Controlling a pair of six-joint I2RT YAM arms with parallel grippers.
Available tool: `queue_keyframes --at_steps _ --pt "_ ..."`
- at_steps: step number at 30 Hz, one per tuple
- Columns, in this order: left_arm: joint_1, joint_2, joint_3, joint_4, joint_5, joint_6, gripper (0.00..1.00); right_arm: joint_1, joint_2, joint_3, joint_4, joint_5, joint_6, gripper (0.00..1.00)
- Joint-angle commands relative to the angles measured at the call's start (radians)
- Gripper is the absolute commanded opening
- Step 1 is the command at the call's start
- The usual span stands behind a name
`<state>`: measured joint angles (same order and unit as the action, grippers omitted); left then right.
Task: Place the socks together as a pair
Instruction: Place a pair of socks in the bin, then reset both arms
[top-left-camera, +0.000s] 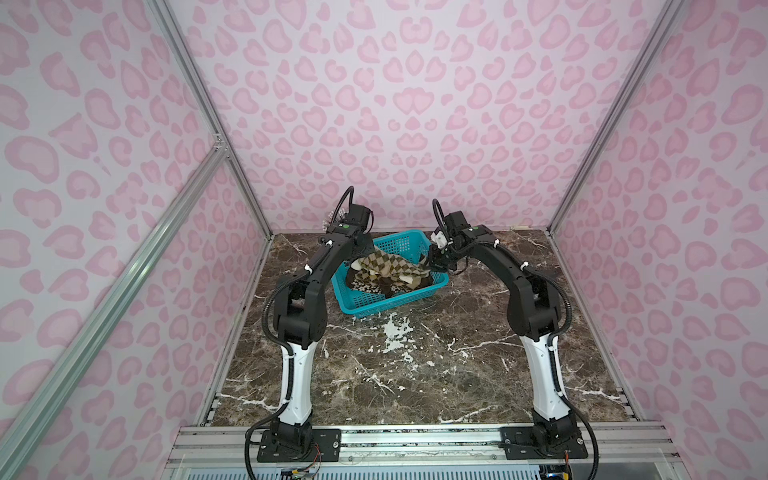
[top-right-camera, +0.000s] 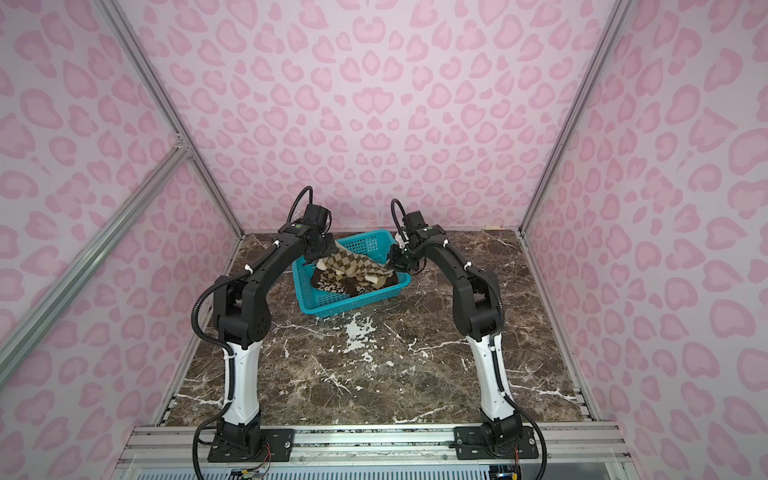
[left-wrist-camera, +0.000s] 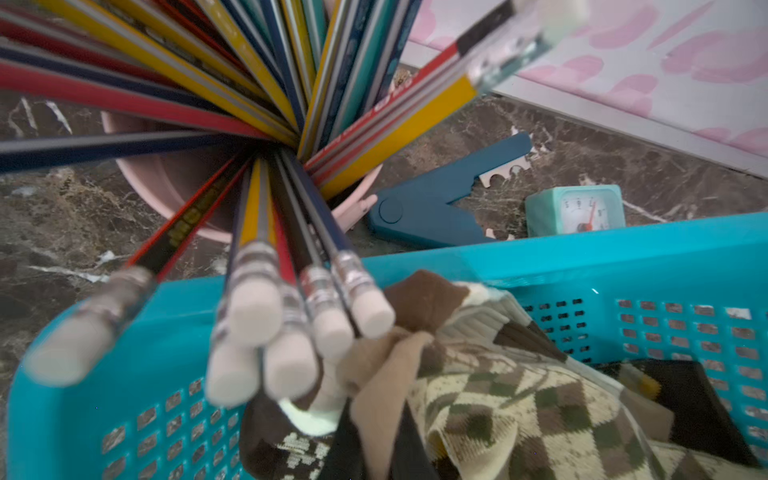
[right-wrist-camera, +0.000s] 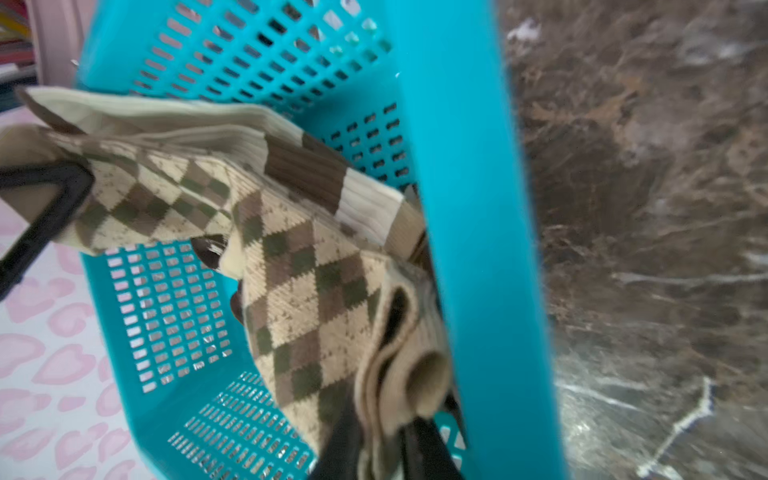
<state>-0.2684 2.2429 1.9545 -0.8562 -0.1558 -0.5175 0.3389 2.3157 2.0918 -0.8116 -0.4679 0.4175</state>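
Well, both arms are reaching over the teal basket (top-left-camera: 376, 308) at the far side of the marble bench (top-left-camera: 415, 374). An olive-beige diamond-check sock (top-left-camera: 386, 264) spans the gap between them, raised above the other socks, and it shows that way in both top views (top-right-camera: 353, 264).

One end of the sock sits at the left gripper (top-left-camera: 368, 249) by the basket's left rim. Its folded cuff end sits at the right gripper (top-left-camera: 434, 262) by the right rim. From the right wrist, the cuff is bunched between two black fingers (right-wrist-camera: 338, 432), but I cannot tell whether they are pinching it or standing loose around it. The left gripper is just as unclear to me, because the left wrist view is blurred there.

Under the stretched sock (right-wrist-camera: 299, 291) lies a cream ribbed sock with a brown band (right-wrist-camera: 299, 162). A dark brown flowered sock (left-wrist-camera: 291, 453) is heaped lower in the basket.

Behind the basket, near the wall, stand a pink cup (left-wrist-camera: 166, 183) crammed with pencils (left-wrist-camera: 249, 104), a dark blue hand tool (left-wrist-camera: 436, 203) and a small mint clock (left-wrist-camera: 577, 210).
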Motion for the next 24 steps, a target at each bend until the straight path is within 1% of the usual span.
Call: queue_keyframes --at_steps 1,2,3,4,5,8,13,15,17,18,20,22,24 --pt "-0.002 -0.008 -0.008 0.003 -0.038 -0.008 0.48 -0.006 -0.015 -0.003 -0.035 0.052 -0.012 0.47" --pt "-0.002 -0.02 -0.011 0.008 -0.04 -0.011 0.54 -0.008 -0.021 -0.003 -0.034 0.054 -0.011 0.5" --pt "-0.003 -0.035 -0.013 0.016 -0.041 -0.017 0.71 -0.011 -0.021 -0.003 -0.034 0.06 -0.011 0.52" --pt "-0.004 -0.054 -0.013 0.023 -0.038 -0.022 0.81 -0.012 -0.055 -0.005 -0.03 0.071 -0.009 0.53" --pt "-0.004 -0.071 -0.015 0.032 -0.034 -0.026 0.98 -0.012 -0.072 -0.011 -0.023 0.077 -0.009 0.54" --pt "-0.007 -0.126 -0.014 0.047 -0.011 -0.046 0.98 -0.021 -0.126 -0.028 0.001 0.087 -0.006 0.58" --pt "-0.017 -0.24 -0.045 0.061 0.026 -0.072 0.98 -0.03 -0.212 -0.056 0.002 0.099 -0.033 0.76" --pt "-0.019 -0.314 -0.089 0.092 0.042 -0.076 0.98 -0.035 -0.278 -0.118 0.027 0.107 -0.055 0.81" --pt "-0.019 -0.427 -0.186 0.16 0.045 -0.082 0.98 -0.053 -0.382 -0.247 0.1 0.107 -0.073 0.87" --pt "-0.019 -0.511 -0.262 0.222 0.045 -0.084 0.98 -0.068 -0.451 -0.339 0.159 0.109 -0.083 0.9" --pt "-0.017 -0.688 -0.461 0.376 0.045 -0.097 0.98 -0.111 -0.582 -0.514 0.275 0.105 -0.097 0.95" --pt "-0.016 -0.877 -0.671 0.528 0.014 -0.105 0.98 -0.171 -0.703 -0.676 0.37 0.095 -0.122 0.98" --pt "0.004 -0.989 -0.822 0.576 -0.034 -0.122 0.98 -0.222 -0.801 -0.829 0.445 0.122 -0.159 0.98"
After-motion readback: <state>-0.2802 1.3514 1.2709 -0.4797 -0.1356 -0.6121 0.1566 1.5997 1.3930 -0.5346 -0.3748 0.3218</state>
